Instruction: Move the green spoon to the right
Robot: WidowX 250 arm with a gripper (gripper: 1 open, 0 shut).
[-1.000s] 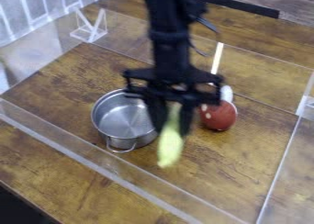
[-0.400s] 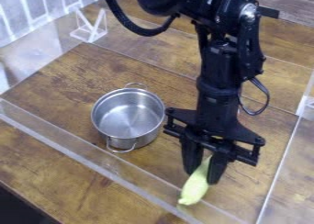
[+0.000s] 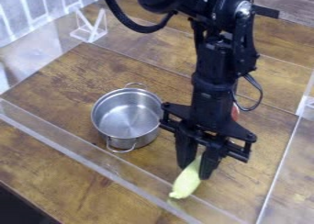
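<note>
The green spoon (image 3: pixel 185 183) shows as a thick yellow-green handle hanging slanted from my gripper (image 3: pixel 200 163). Its lower end is close to the wooden table, right of the pot and near the front. The gripper points straight down and is shut on the upper part of the handle. The spoon's grey head is hidden among the fingers (image 3: pixel 212 162). Whether the handle's tip touches the wood is not clear.
A steel pot (image 3: pixel 128 117) stands left of the gripper. A low clear plastic wall (image 3: pixel 86 163) runs along the front, and another (image 3: pixel 285 168) stands on the right. A small clear plastic stand (image 3: pixel 88 26) sits at the back left. The arm hides whatever lies behind it.
The arm has carried the spoon from beside the pot to the right and toward the front, and lowered it. Over the last half second it has hardly moved.
</note>
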